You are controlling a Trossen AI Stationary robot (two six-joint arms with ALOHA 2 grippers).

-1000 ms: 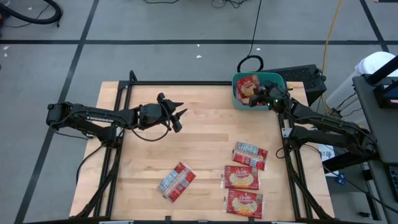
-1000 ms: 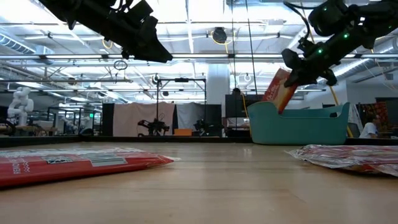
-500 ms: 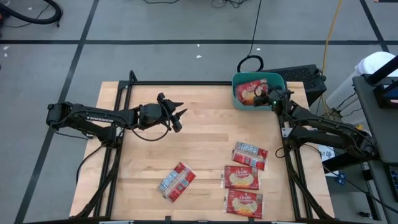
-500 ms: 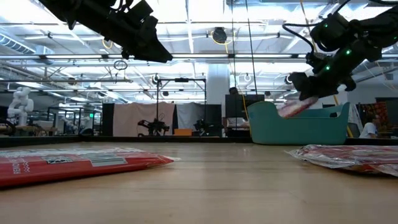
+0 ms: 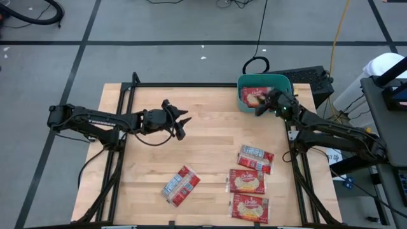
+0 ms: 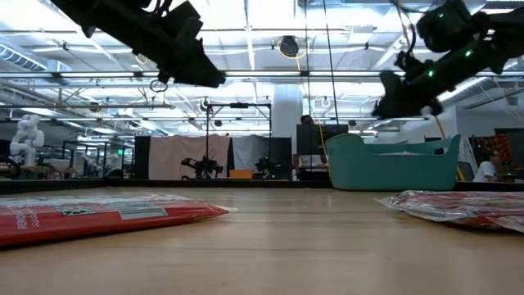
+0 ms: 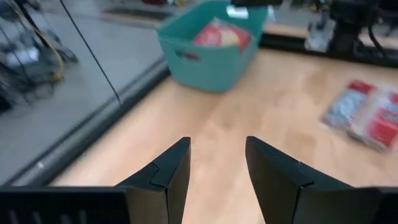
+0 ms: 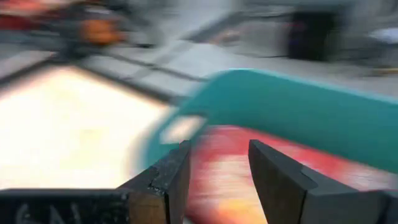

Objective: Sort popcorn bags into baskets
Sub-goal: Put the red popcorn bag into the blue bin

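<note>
Pincer [image 5: 259, 108] of the right arm hangs empty with fingers apart over the teal basket [image 5: 242, 100], where packets [image 5: 254, 97] lie, so the next move seems a reach for the four bags [image 5: 255, 158] well short of the basket.

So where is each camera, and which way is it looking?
High view: above the table, looking straight down; both arms show, with four popcorn bags on the wood.
Low view: at table-top height, looking level across to the teal basket; both arms hang in from above.
Left wrist view: on the left arm, looking past the open left hand across the table.
Right wrist view: on the right arm, looking past the open right hand into the basket.
All four views show the teal basket.
</note>
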